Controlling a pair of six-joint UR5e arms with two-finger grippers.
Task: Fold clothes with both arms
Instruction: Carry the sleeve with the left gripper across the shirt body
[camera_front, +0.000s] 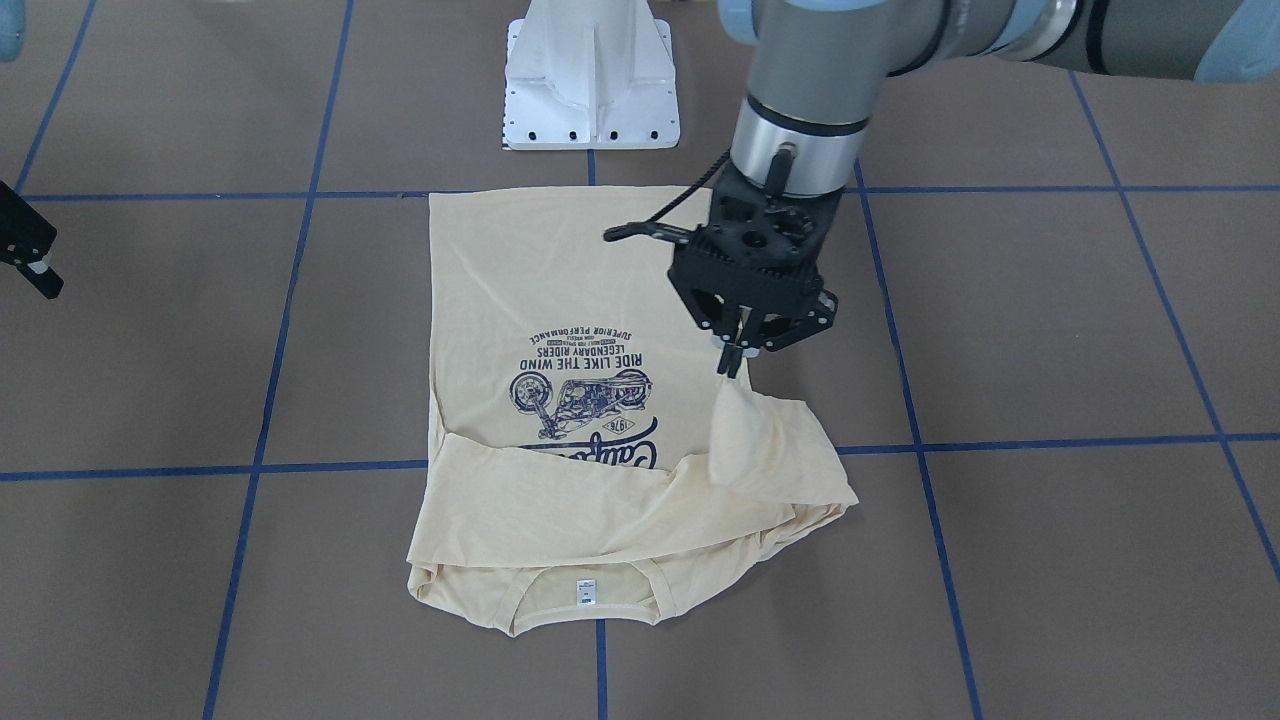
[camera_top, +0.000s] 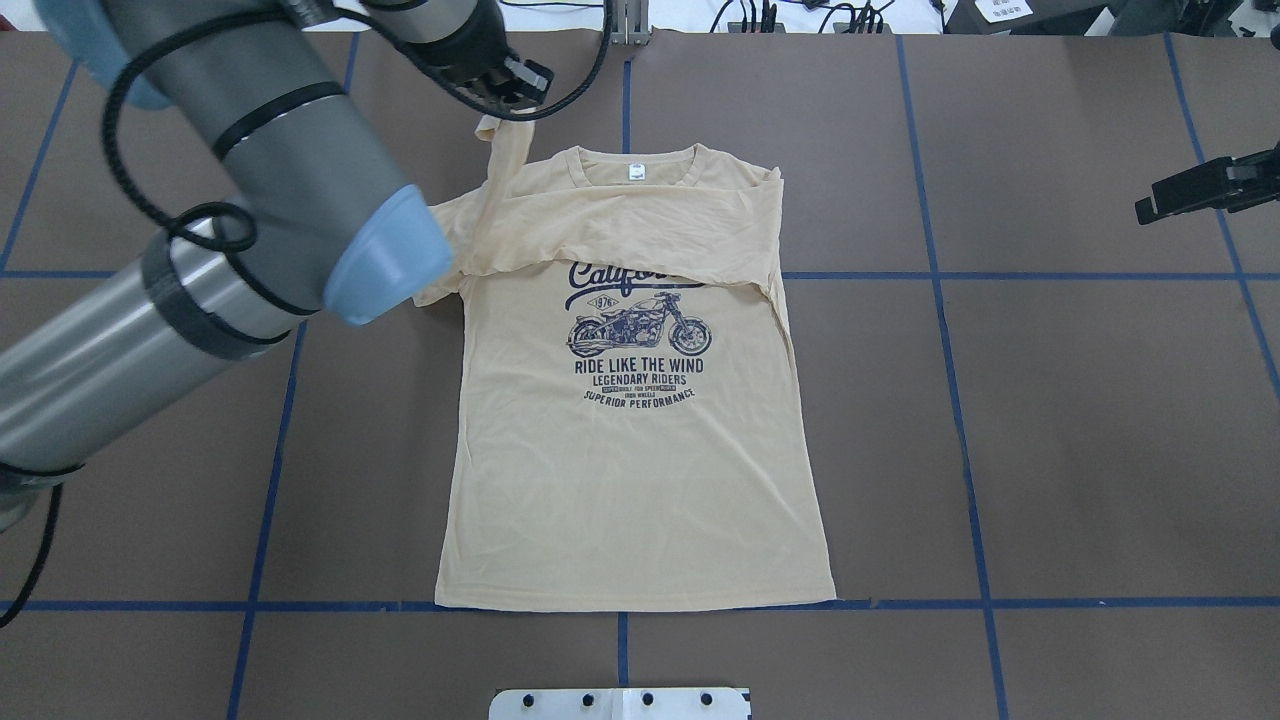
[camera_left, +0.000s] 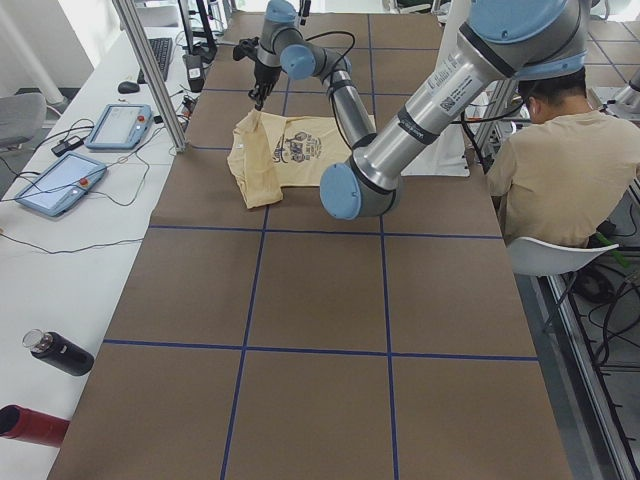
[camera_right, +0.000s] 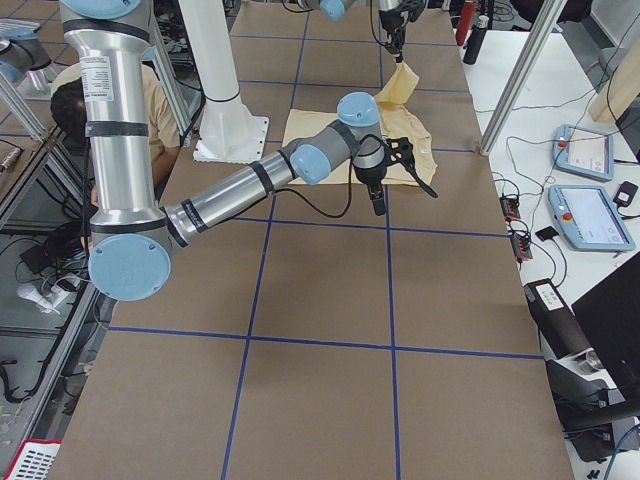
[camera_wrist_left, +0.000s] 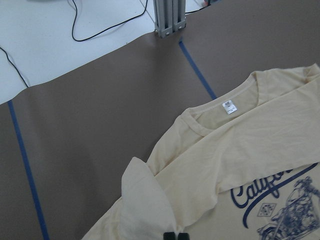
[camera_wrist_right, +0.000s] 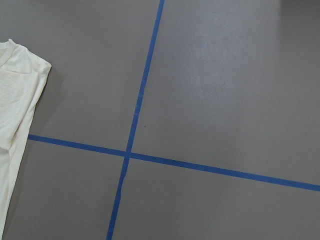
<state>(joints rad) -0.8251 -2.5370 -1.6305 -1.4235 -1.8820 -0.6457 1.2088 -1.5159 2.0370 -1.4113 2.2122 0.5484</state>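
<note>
Thin cream T-shirt (camera_front: 520, 280); left pincer (camera_front: 733, 362) pinches its sleeve into a cone.

A T-shirt (camera_top: 620, 480) lies flat at the middle of the surface (camera_top: 1050, 420), its hem toward the pedestal base (camera_front: 590, 90) at the robot's edge and its collar toward the opposite edge. One sleeve (camera_top: 640, 235) is laid across the chest, over the top of the print (camera_top: 638, 340). Above the shirt's shoulder on the robot's left, the left pincer (camera_front: 734, 362) pinches the other sleeve (camera_front: 730, 430), raised off the cloth. The right pincer (camera_top: 1150, 207) hangs well apart, off the shirt's side on the robot's right.
</note>
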